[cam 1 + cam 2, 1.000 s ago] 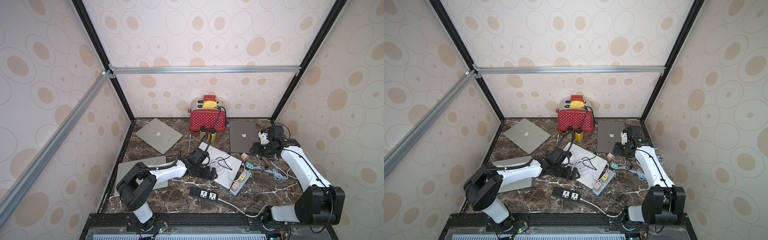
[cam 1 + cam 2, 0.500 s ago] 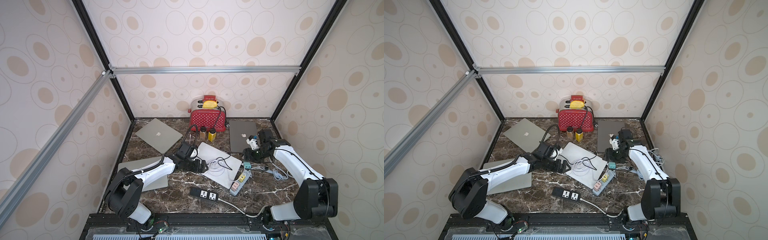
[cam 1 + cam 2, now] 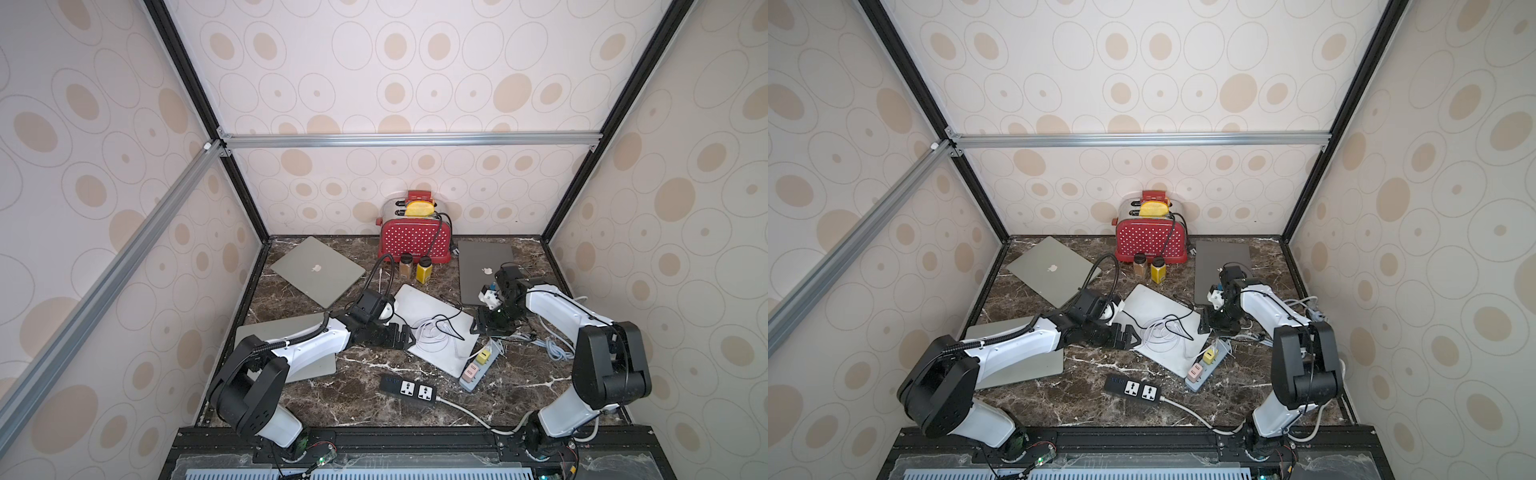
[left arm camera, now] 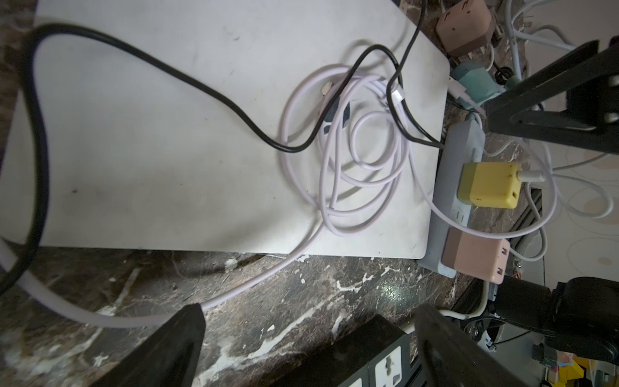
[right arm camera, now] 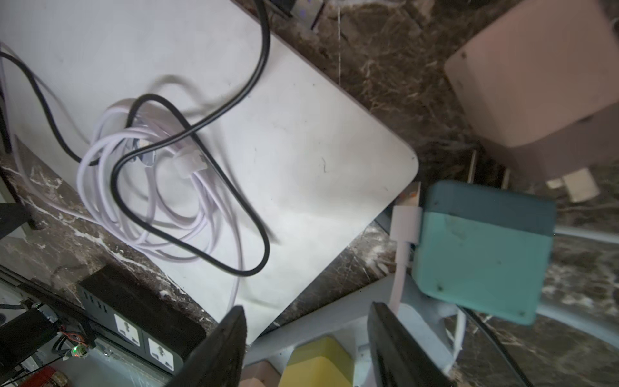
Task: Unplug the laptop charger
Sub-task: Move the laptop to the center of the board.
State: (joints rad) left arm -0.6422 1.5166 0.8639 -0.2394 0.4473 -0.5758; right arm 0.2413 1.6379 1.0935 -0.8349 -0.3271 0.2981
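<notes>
We see the right gripper [image 5: 306, 311], half open and empty, now lower, just above the strip [image 4: 465, 140] where the yellow charger [image 4: 489, 184] stays plugged in. The left gripper [image 4: 310, 311] gapes wide beside the laptop [image 4: 167, 134].

Table [image 4: 301, 301] is recorded as polished, dark veined stone. White laptop [image 4: 150, 150] — matt, scuffed; yellow charger [image 4: 487, 184] — smooth plastic; black cable [image 4: 42, 150] glossy.

Both arms reach low toward the middle: left gripper [image 3: 402, 336] fingers spread wide, empty; right gripper [image 3: 485, 328] pointed down, fingers parted, empty.
</notes>
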